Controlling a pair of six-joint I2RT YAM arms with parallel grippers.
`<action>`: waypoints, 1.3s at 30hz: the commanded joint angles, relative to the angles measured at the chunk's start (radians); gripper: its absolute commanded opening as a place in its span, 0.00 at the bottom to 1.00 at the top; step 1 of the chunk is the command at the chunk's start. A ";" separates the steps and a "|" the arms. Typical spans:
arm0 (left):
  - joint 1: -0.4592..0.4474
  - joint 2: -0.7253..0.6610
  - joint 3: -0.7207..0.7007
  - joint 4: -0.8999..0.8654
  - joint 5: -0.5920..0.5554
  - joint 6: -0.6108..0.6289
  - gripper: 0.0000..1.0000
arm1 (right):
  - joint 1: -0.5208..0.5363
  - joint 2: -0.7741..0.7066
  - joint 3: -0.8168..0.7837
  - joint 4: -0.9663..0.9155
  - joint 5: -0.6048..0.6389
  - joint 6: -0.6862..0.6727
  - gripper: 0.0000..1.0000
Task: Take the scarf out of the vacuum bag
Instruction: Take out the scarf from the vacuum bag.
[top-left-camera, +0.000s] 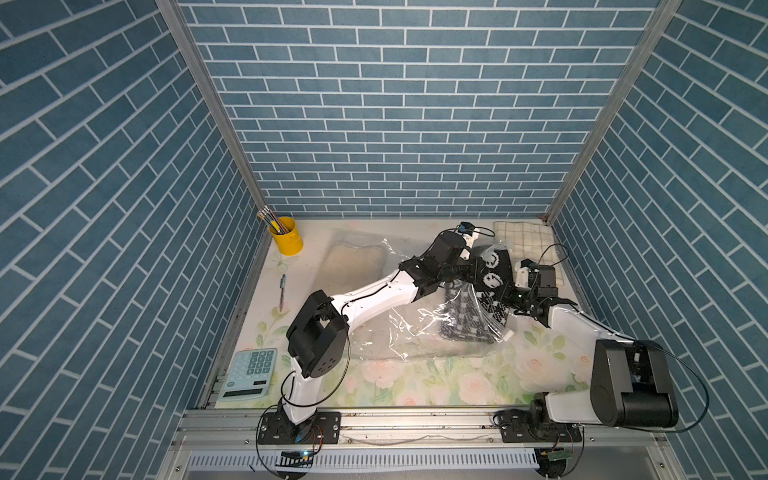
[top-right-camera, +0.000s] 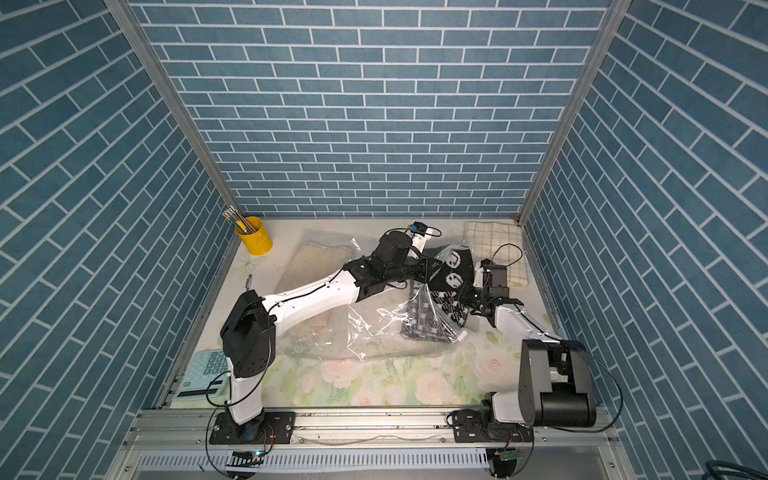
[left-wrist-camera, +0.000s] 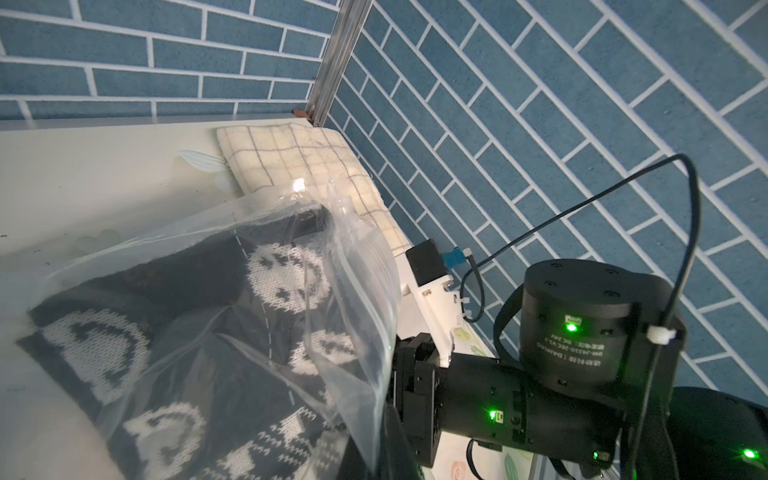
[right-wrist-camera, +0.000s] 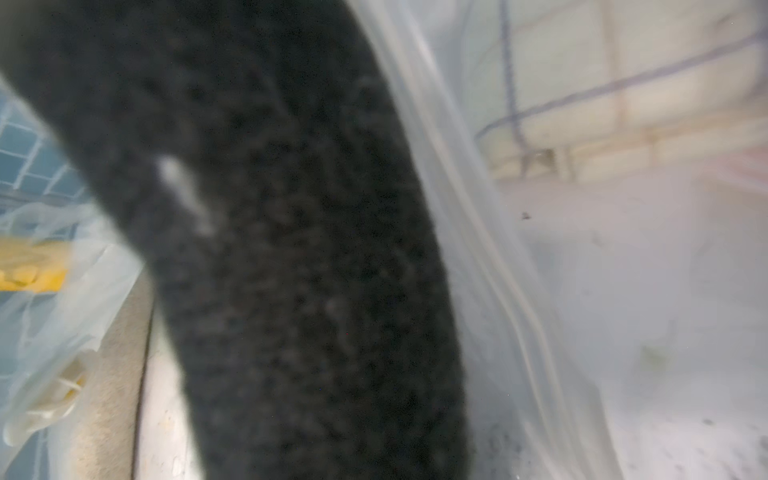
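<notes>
The vacuum bag (top-left-camera: 419, 332) (top-right-camera: 374, 328) lies crinkled at the middle right of the table, its white slider clip (top-left-camera: 508, 336) on the near right edge. The black-and-white knitted scarf (top-left-camera: 492, 266) (top-right-camera: 451, 266) rises out of its mouth, with the lower part still under plastic (left-wrist-camera: 166, 332). My left gripper (top-left-camera: 478, 272) (top-right-camera: 430, 270) is shut on the bag's raised mouth edge (left-wrist-camera: 357, 266). My right gripper (top-left-camera: 505, 291) (top-right-camera: 463, 297) is shut on the scarf, whose dark knit (right-wrist-camera: 291, 249) fills the right wrist view and hides the fingers.
A checked cloth (top-left-camera: 525, 245) lies folded in the back right corner, just behind both grippers. A beige item in another clear bag (top-left-camera: 353, 262) lies back centre. A yellow pencil cup (top-left-camera: 286, 235), a pen (top-left-camera: 282, 291) and a calculator (top-left-camera: 249, 374) line the left side.
</notes>
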 joint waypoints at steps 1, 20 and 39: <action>0.018 -0.046 -0.016 0.007 -0.017 -0.002 0.00 | -0.033 -0.049 0.065 -0.049 0.118 -0.037 0.00; 0.023 -0.040 -0.028 -0.003 -0.054 -0.008 0.00 | 0.067 0.134 0.069 0.134 -0.204 -0.015 0.00; 0.065 -0.062 -0.072 -0.169 -0.419 -0.109 0.00 | 0.213 0.213 0.143 0.159 -0.176 0.013 0.00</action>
